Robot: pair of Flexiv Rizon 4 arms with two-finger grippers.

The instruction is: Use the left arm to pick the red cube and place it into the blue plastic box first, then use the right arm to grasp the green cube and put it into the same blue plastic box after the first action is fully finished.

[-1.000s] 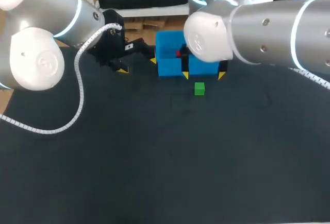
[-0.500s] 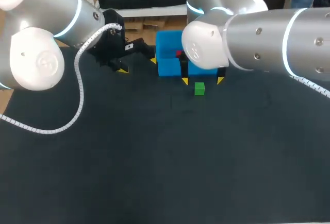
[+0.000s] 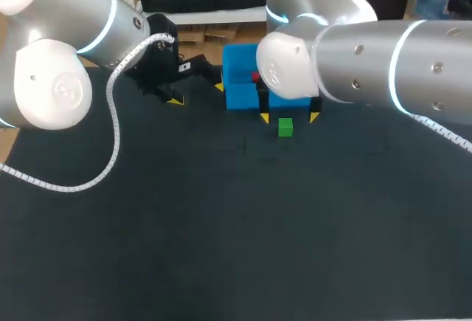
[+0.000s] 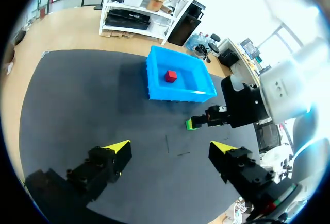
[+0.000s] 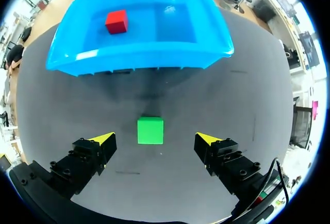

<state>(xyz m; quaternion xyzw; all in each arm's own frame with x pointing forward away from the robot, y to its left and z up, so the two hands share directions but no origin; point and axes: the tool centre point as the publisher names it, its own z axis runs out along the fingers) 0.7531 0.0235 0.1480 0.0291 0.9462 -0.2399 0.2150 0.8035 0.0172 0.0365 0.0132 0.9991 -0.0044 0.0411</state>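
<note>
The red cube lies inside the blue plastic box at the back of the dark table; the head view shows only a sliver of it past my right arm. Just in front of the box, the green cube sits on the mat. My right gripper hangs open above it, and in the right wrist view the cube is centred between the yellow tips of the gripper, untouched. My left gripper is open and empty, left of the box.
The left wrist view looks past the open left gripper to the box, the green cube and my right gripper beside it. Dark mat stretches across the front of the table.
My right arm has shifted a little to the left and toward the green cube, its yellow tips now flanking the cube. The left arm has not moved.
</note>
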